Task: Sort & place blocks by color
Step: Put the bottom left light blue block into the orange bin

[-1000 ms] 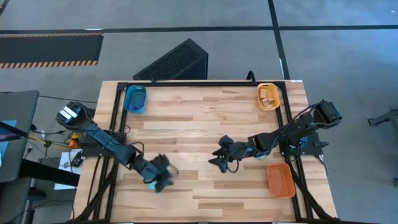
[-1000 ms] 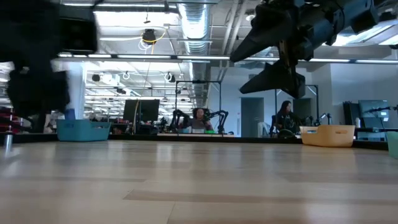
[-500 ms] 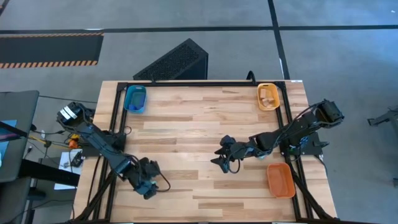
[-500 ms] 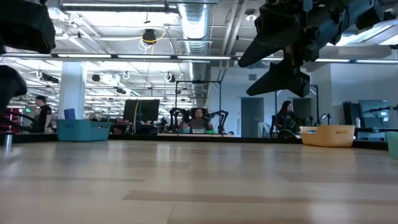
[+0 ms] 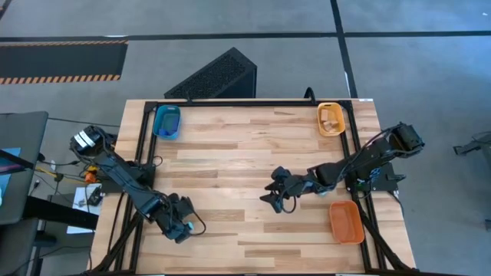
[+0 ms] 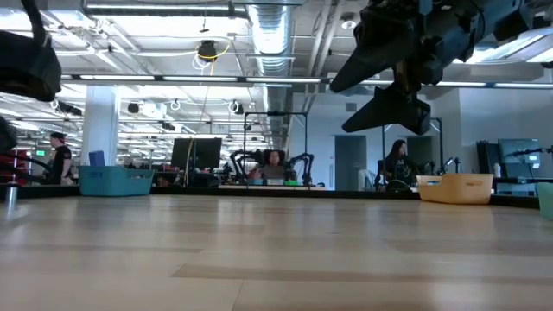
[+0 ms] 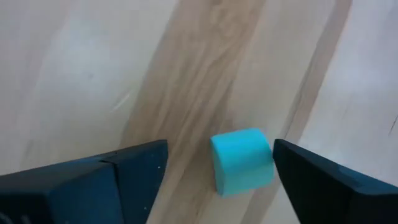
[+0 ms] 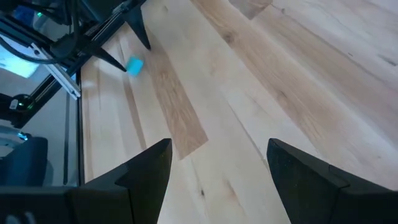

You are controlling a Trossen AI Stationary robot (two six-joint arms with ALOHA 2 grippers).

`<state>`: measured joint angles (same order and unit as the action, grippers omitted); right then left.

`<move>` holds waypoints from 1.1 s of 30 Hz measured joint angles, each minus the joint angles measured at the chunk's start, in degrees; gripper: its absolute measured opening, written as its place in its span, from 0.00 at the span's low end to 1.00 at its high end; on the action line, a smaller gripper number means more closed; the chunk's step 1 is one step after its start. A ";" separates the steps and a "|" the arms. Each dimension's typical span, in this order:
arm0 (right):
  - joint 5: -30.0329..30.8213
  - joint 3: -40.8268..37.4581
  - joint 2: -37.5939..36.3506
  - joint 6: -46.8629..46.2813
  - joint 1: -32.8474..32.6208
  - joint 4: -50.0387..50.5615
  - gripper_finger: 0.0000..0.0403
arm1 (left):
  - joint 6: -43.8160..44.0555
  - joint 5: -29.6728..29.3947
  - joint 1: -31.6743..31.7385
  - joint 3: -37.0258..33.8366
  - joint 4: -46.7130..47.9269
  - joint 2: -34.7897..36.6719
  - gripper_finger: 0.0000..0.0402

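Sorting looks nearly finished, as far as you can judge: the blue tray (image 5: 166, 123) and the yellow-orange tray (image 5: 331, 119) at the far corners each hold something, though from above you cannot count pieces, and the orange tray (image 5: 346, 221) beside the right arm shows nothing you can make out. Only one loose piece shows on the table (image 5: 245, 161): a cyan block (image 7: 242, 160) near the front left corner. Your left gripper (image 5: 182, 225) is over it with fingers spread, the block lying on the wood between them, ungripped. Your right gripper (image 5: 271, 192) waits over mid-table, fingers wide apart and empty. Only the left wrist view shows the block sitting free; the right wrist view catches it small in the distance (image 8: 134, 65). The low view misses it altogether.
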<state>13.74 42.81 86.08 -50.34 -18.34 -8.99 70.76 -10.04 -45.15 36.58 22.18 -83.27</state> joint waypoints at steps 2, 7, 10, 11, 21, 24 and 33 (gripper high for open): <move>-0.04 0.00 0.00 -0.56 -0.39 0.00 0.71 | -3.71 -0.13 -0.35 0.03 -1.15 -1.19 0.67; -0.12 0.02 0.00 -1.23 -1.56 0.01 0.71 | -6.69 -0.63 -1.16 2.71 -0.60 -6.44 0.63; 0.14 0.04 0.00 -2.15 -2.29 0.39 0.71 | -4.88 -0.31 -1.16 5.28 4.31 -8.74 0.63; 0.51 0.04 0.00 -2.17 -2.50 0.39 0.71 | -3.84 -0.16 -1.14 5.77 5.51 -9.06 0.63; 1.40 0.07 0.02 -3.92 -2.02 0.80 0.71 | -1.05 -1.87 -0.60 8.52 9.01 -9.67 0.29; 1.41 0.07 0.02 -5.24 -1.72 0.40 0.71 | 0.31 -3.44 -0.61 8.45 7.84 -9.65 0.23; 2.46 0.15 -1.28 -8.46 -4.95 -0.37 0.71 | -2.97 -11.50 1.09 8.33 -0.04 -9.96 0.23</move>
<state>16.20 42.96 84.80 -58.80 -23.29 -9.37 67.79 -21.54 -44.06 44.91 22.14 -93.23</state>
